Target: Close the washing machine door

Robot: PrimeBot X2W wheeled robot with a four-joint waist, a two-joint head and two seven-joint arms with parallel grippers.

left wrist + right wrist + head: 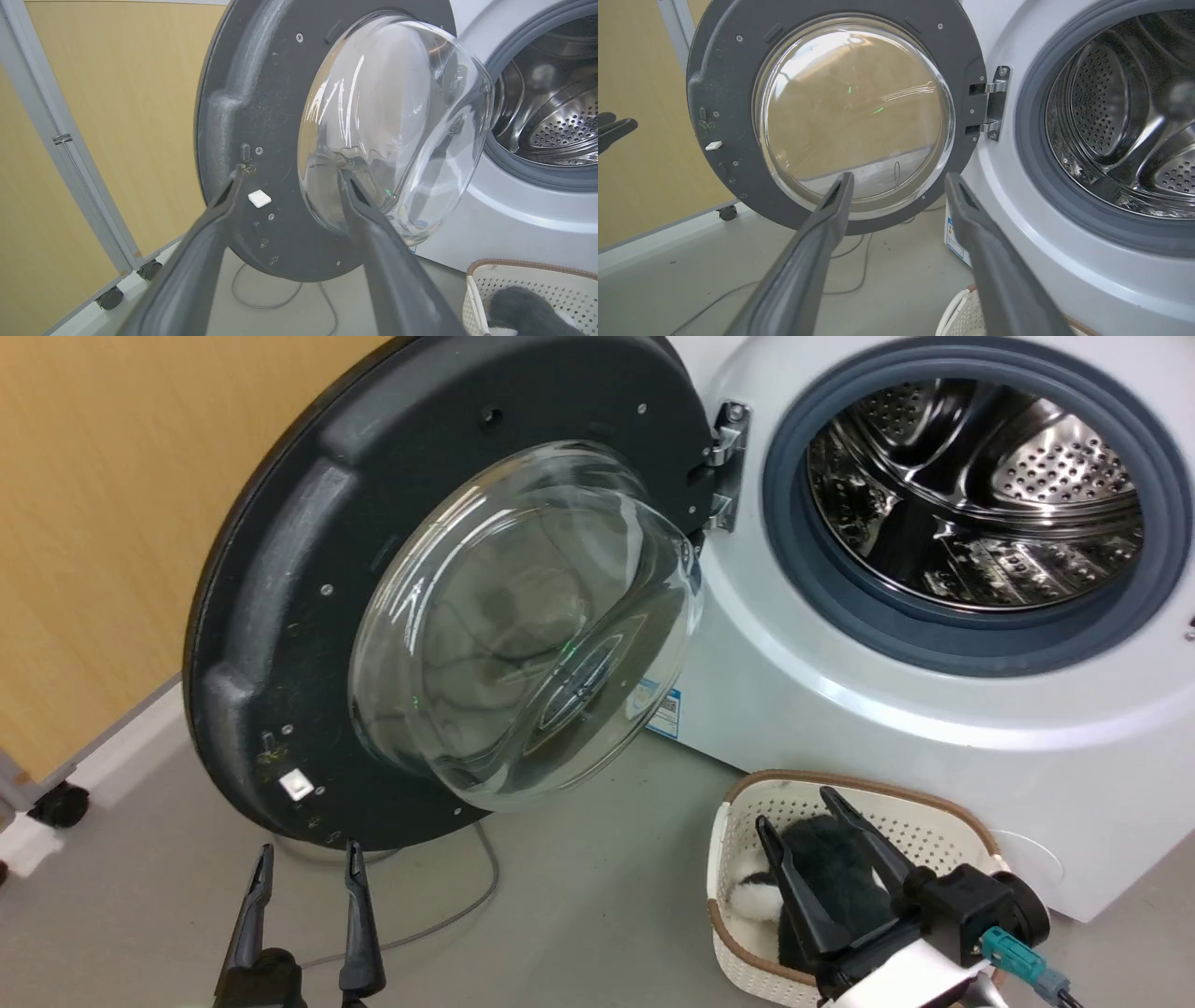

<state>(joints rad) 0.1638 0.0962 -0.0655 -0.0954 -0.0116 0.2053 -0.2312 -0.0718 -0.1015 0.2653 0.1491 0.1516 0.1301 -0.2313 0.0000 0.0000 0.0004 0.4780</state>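
The washing machine door (pixel 280 616) stands swung wide open to the left, its black inner rim and bulging glass bowl (pixel 523 625) facing me; a metal hinge (pixel 726 462) joins it to the white washing machine (pixel 840 709). The steel drum (pixel 976 490) gapes inside its grey rubber ring. My left gripper (pixel 310 863) is open, low in front of the door's bottom edge, apart from it. In the left wrist view the left gripper (pixel 290 175) points at the door (pixel 261 93). My right gripper (pixel 798 807) is open above the basket; in its wrist view the right gripper (pixel 899 179) faces the door (pixel 728 60).
A cream laundry basket (pixel 738 812) holding dark and white cloth sits on the grey floor before the machine. A grey cable (pixel 467 905) loops under the door. A wood-coloured panel (pixel 103 523) on castors (pixel 61 805) stands left, behind the door.
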